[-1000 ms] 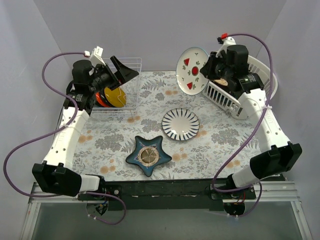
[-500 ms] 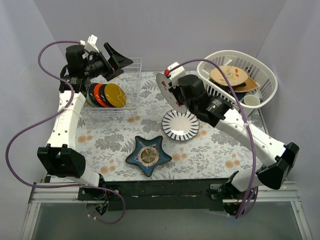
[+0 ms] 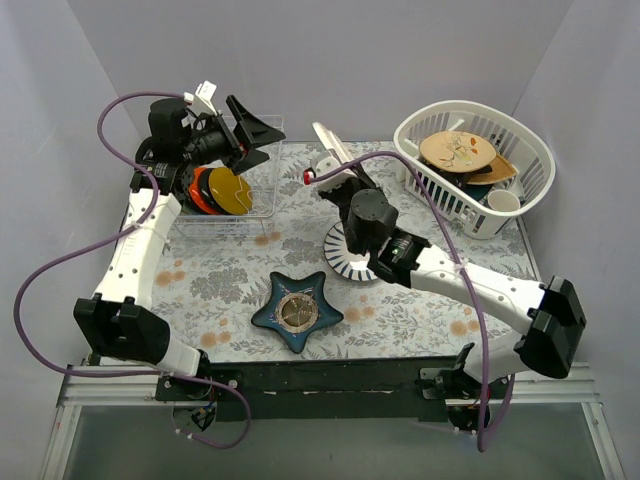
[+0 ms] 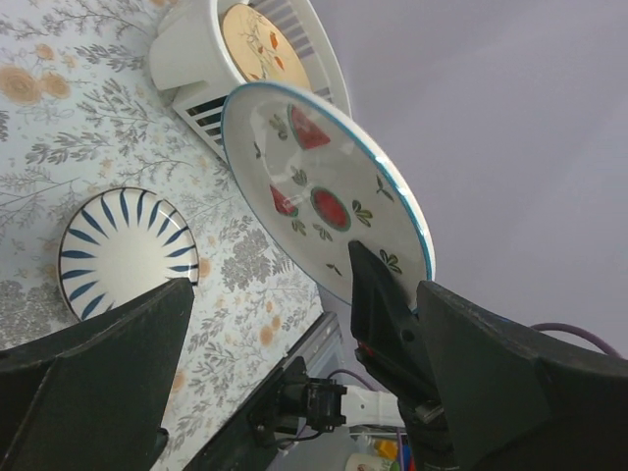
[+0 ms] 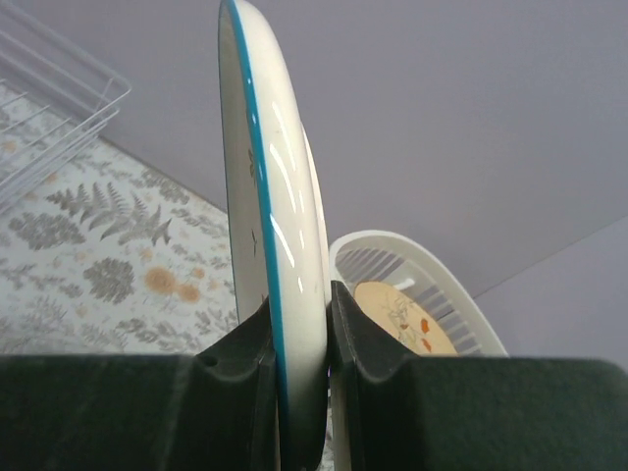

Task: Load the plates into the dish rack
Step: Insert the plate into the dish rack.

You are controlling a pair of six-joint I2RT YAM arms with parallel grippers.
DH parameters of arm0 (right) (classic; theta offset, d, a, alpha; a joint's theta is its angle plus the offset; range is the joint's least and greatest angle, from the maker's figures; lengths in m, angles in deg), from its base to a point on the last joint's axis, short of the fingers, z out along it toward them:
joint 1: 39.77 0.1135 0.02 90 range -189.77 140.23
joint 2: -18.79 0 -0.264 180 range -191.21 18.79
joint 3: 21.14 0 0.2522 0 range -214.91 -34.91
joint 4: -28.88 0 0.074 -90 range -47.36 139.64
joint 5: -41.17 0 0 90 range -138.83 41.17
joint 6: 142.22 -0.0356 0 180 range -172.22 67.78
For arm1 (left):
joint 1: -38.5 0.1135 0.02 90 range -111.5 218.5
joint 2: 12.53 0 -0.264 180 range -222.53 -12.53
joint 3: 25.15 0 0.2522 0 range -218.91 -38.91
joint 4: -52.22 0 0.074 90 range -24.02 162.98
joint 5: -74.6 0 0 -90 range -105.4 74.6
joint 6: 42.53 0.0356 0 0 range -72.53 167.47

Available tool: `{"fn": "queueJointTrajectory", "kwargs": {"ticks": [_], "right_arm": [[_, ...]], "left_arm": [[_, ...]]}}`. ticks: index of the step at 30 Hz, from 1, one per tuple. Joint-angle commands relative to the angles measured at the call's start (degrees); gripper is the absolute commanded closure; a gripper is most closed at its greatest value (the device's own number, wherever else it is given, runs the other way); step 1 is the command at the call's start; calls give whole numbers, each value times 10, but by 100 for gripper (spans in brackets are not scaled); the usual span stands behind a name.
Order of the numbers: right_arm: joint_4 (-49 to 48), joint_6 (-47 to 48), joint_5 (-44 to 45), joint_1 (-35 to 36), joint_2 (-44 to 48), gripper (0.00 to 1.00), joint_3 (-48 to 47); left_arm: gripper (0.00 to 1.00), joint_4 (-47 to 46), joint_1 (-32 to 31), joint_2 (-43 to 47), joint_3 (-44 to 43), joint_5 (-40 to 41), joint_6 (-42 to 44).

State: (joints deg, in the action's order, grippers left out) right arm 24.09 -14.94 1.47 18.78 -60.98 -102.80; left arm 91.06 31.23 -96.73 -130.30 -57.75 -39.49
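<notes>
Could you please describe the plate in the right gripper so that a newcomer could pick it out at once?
Above the middle of the floral table, between the wire dish rack and the white basket, the right gripper holds one plate upright by its rim. It is white with a teal edge, red triangles and green sprigs, unlike the blue-rayed plate lying flat beneath.

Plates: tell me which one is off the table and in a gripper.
The white plate with red triangles, clamped on edge in the right gripper. The rest sit in the rack, in the basket or on the table.
</notes>
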Motion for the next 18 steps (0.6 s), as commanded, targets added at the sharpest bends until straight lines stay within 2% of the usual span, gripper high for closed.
{"fn": "queueJointTrajectory", "kwargs": {"ticks": [1,3,10,18], "right_arm": [[-352,208,43,7,-28,99,-7],[-426,241,42,10,-49,99,-4],[-513,316,20,24,-65,99,6],[-540,365,8,46,-58,99,32]], "left_arm": [[2,-22,-7,38,10,-16,-51],[2,-38,-13,51,22,14,-70],[2,-77,-16,38,22,31,-123],[2,-106,-18,-18,-29,15,-151]]}}
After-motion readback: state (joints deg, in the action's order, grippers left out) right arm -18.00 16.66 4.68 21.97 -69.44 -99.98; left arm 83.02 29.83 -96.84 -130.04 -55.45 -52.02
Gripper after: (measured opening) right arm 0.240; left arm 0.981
